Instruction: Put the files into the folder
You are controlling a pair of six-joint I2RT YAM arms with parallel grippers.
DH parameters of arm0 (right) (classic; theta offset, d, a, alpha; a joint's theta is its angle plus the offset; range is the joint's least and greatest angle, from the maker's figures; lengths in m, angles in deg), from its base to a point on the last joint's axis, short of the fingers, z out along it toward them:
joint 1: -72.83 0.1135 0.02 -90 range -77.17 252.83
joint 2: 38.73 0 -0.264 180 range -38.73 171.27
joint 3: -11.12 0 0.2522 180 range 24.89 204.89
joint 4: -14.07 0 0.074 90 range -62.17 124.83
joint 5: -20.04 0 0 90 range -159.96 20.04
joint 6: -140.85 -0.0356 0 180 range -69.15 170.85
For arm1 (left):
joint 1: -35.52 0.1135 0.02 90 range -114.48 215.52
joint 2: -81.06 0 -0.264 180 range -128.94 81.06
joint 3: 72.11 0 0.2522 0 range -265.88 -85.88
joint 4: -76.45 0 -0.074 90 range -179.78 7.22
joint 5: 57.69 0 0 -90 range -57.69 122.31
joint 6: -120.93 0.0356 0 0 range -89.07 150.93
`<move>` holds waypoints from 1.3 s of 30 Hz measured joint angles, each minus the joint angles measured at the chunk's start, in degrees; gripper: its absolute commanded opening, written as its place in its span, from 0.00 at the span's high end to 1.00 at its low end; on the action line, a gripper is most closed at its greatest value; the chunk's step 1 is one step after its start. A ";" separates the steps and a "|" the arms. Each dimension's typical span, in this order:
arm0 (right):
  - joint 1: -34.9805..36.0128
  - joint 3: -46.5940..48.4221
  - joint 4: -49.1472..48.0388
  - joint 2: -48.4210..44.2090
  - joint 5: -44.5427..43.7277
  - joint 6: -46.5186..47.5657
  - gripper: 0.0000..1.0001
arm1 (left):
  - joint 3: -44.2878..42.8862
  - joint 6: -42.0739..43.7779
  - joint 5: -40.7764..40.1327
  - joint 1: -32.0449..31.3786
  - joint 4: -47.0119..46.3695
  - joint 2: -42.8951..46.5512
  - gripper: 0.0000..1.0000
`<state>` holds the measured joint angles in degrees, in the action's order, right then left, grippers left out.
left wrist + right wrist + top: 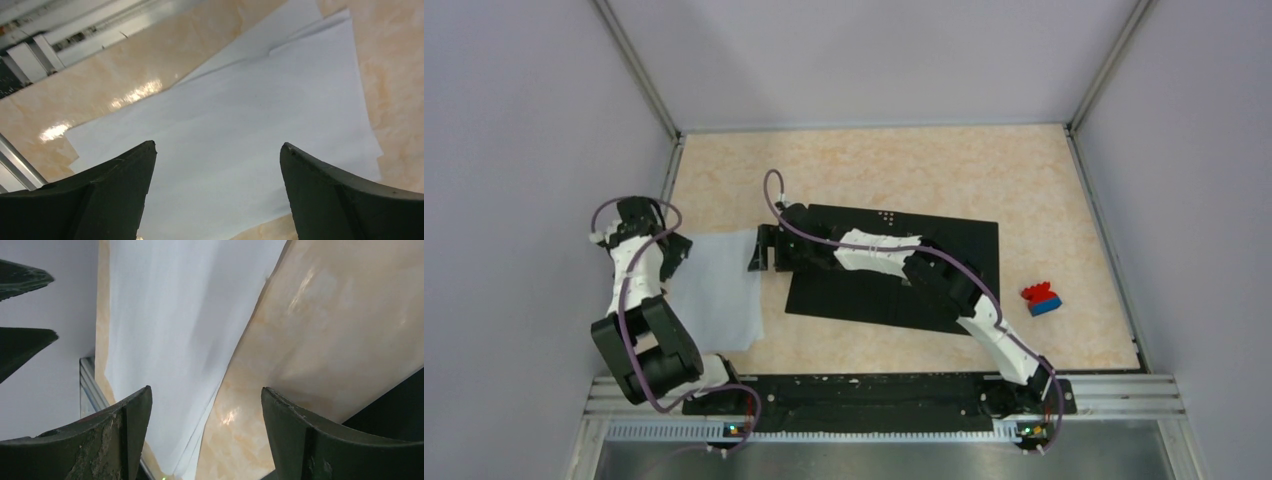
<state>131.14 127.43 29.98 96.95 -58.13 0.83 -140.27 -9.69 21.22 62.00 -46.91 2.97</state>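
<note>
White paper just left of the folder (964, 235): the files (714, 290), lying flat, slightly fanned, none inside yet. Folder open, black inner face up, holding nothing. Right gripper (762, 250) at folder's left edge, jaws apart, aimed at the sheets, probably to drag them over. Left gripper (217, 147) farther left of folder, spread wide over the files, gripping nothing. Toy block (1041, 298) right of folder.

No legible text; small white marks (886, 214) on folder (854, 295) unreadable.
</note>
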 measured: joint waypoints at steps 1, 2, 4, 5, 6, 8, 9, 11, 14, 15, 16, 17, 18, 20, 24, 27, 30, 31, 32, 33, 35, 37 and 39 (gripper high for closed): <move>-0.44 0.94 0.52 0.55 0.00 0.44 0.20 | -0.98 0.02 -1.73 0.07 -0.59 0.07 0.01; -0.83 1.97 0.90 1.05 0.00 0.83 0.20 | -1.68 0.11 -3.28 0.22 -1.18 0.02 0.01; -1.40 3.76 1.14 2.21 0.28 1.51 0.20 | -2.51 0.61 -5.22 0.92 -2.45 -0.74 0.01; -1.49 4.44 1.20 2.64 0.52 1.81 0.20 | -2.95 0.87 -5.42 1.33 -2.84 -1.55 0.01; -1.49 5.11 1.20 3.08 0.83 2.12 0.20 | -3.28 1.14 -5.42 1.75 -3.54 -2.67 0.01; -1.44 6.25 1.33 3.78 1.60 2.62 0.20 | -3.45 1.62 -4.87 2.40 -5.66 -5.14 0.01; -1.42 6.43 1.33 3.93 1.84 2.93 0.20 | -3.39 1.86 -4.59 2.58 -6.67 -6.19 0.01; -1.42 6.64 1.49 4.02 2.32 3.45 0.20 | -2.89 2.51 -3.45 2.80 -9.33 -7.82 0.01; -1.42 6.64 1.57 4.02 2.93 4.07 0.20 | -1.14 3.50 -1.03 3.06 -14.27 -9.60 0.01; -1.42 6.64 1.53 4.02 3.08 4.28 0.20 | -0.66 3.65 -0.44 3.28 -15.26 -10.01 0.01; -1.42 6.62 1.44 4.02 3.21 4.46 0.20 | -0.04 3.80 0.09 3.50 -16.35 -10.43 0.01; -1.42 6.56 1.27 4.02 3.32 4.61 0.20 | 0.66 4.00 0.70 3.80 -17.38 -11.06 0.01; -1.42 6.23 0.79 4.02 3.43 4.76 0.20 | 1.01 4.17 1.18 4.04 -17.81 -11.56 0.01; -1.44 5.75 -0.26 4.02 3.76 4.92 0.20 | 1.57 4.42 1.84 4.50 -18.82 -12.55 0.01; -1.44 5.44 -1.05 4.02 4.09 5.09 0.20 | 1.92 4.55 3.58 5.68 -20.44 -13.75 0.01; -1.44 5.44 -1.11 4.02 4.13 5.31 0.20 | 2.25 4.33 4.31 6.45 -21.09 -14.16 0.01; -1.44 5.44 -1.16 4.02 4.11 5.42 0.20 | 2.47 4.04 4.50 6.54 -21.59 -14.16 0.01; -1.42 5.44 -1.16 4.02 4.11 5.46 0.20 | 2.54 3.82 4.59 6.56 -21.70 -14.16 0.01; -1.42 5.44 -1.16 4.02 4.11 5.46 0.19 | 2.71 3.56 4.72 6.60 -21.92 -14.05 0.01; -1.44 5.44 -1.18 4.02 4.11 5.46 0.19 | 2.99 3.17 4.87 6.71 -22.27 -13.90 0.01; -1.42 5.44 -1.22 4.02 4.09 5.49 0.19 | 3.50 2.51 5.33 6.91 -22.84 -13.53 0.01; -1.42 5.44 -1.25 4.02 4.04 5.51 0.19 | 3.82 1.68 6.01 7.19 -23.26 -13.25 0.01; -1.42 5.44 -1.27 4.02 4.04 5.55 0.18 | 4.00 0.87 7.06 7.32 -23.80 -13.11 0.01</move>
<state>129.72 132.87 28.72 100.97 -54.08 6.38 -136.27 -8.82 28.28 69.32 -70.71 -10.14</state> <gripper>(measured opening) 0.811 0.986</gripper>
